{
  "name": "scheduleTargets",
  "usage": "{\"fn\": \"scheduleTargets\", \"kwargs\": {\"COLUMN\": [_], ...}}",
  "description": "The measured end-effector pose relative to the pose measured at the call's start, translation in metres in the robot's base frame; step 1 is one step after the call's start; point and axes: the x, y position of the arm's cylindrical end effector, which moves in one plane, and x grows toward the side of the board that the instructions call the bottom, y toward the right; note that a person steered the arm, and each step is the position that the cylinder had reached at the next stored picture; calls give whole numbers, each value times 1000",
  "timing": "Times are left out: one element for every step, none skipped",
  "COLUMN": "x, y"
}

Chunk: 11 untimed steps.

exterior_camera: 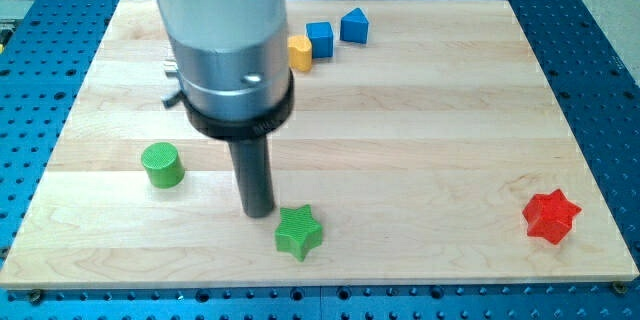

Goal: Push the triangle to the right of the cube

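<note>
Camera view: blue triangle (354, 26) far above tool tip (259, 210)

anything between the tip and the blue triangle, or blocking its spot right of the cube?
My tip is far from the blue triangle, which already sits right of the blue cube. Nothing visible blocks either path; the green star lies on the tip's opposite side.
</note>
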Motion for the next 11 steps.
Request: {"fn": "scheduleTargets", "kwargs": {"x": [-48, -54, -53, -53, -54, -70, -121, -245, -343, -339, -335], "y": [-8, 13, 13, 13, 13, 104, 232, 283, 289, 236, 173]}}
